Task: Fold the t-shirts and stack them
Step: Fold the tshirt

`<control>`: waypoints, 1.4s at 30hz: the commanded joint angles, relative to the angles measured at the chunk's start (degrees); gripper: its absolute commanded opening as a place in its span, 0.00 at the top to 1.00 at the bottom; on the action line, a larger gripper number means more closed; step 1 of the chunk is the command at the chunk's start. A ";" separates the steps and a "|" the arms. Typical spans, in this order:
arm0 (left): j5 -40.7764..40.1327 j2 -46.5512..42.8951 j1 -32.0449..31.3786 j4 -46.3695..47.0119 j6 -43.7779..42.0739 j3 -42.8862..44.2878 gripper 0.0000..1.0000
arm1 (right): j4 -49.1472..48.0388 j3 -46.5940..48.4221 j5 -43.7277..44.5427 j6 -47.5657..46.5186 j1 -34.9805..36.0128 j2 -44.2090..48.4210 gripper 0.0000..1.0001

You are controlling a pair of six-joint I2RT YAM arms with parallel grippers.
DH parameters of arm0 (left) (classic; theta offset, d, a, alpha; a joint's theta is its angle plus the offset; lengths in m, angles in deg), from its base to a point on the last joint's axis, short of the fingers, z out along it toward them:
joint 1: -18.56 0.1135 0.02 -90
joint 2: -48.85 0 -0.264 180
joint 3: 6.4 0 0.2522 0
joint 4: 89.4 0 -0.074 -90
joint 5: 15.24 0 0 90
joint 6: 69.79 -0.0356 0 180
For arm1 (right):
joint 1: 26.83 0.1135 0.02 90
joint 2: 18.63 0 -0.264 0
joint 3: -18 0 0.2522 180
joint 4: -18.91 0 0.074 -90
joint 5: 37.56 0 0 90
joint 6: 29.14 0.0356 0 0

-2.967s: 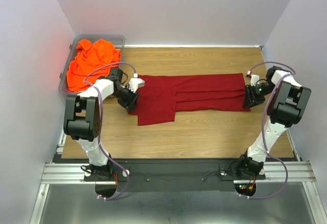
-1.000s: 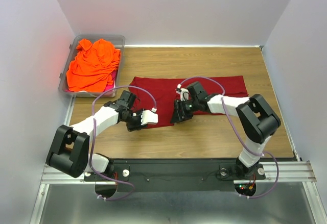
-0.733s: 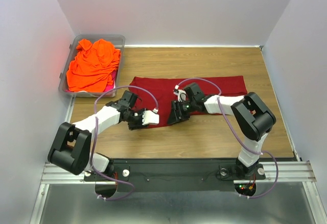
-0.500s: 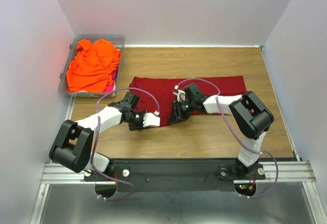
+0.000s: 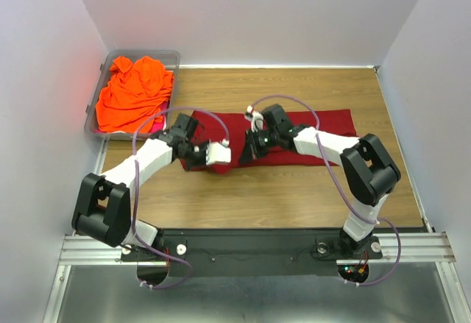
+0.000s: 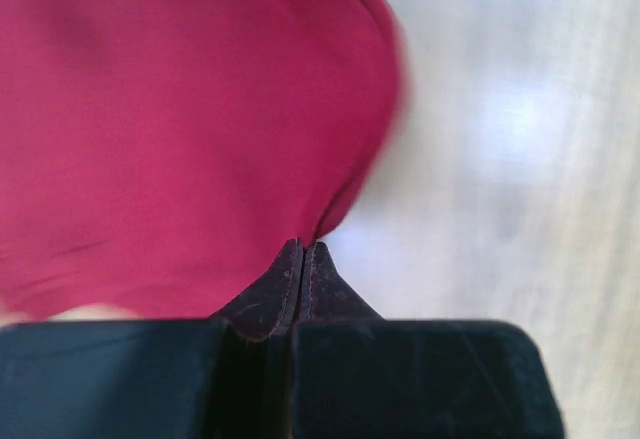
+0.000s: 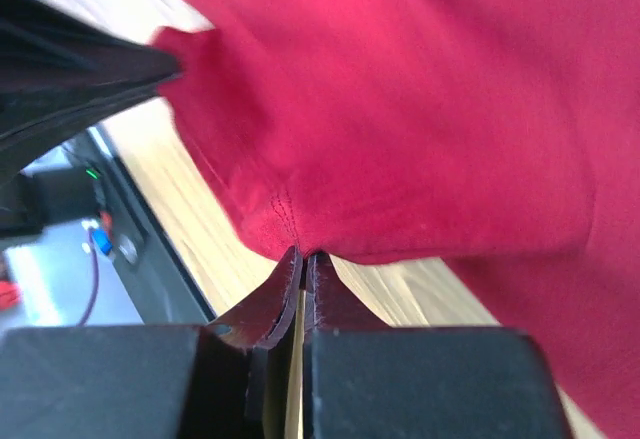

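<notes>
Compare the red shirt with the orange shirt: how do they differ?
The red shirt lies spread in a long strip on the table; the orange shirt sits crumpled in the bin. The left hand and right hand are shut on the red shirt's near edge; nothing holds the orange shirt. Both are plain cloth.

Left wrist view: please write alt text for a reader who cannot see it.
The left gripper is shut on the edge of the dark red t-shirt, which fills the left of the picture. The wooden table shows blurred on the right.
</notes>
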 commanded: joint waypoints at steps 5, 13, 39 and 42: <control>3.42 4.22 6.38 -2.56 2.09 17.63 1.00 | 1.70 14.20 1.91 -6.57 -4.01 -1.38 0.99; 2.73 15.29 10.43 3.58 5.69 25.56 1.00 | 2.58 22.65 1.29 -8.59 -8.24 -10.53 0.99; -5.71 33.77 10.52 16.52 14.22 38.84 1.00 | 2.40 31.09 -1.34 -5.26 -13.95 -22.40 0.99; -5.98 32.54 10.52 14.41 14.57 38.49 1.00 | 2.49 31.18 -3.10 -4.29 -14.22 -22.58 1.00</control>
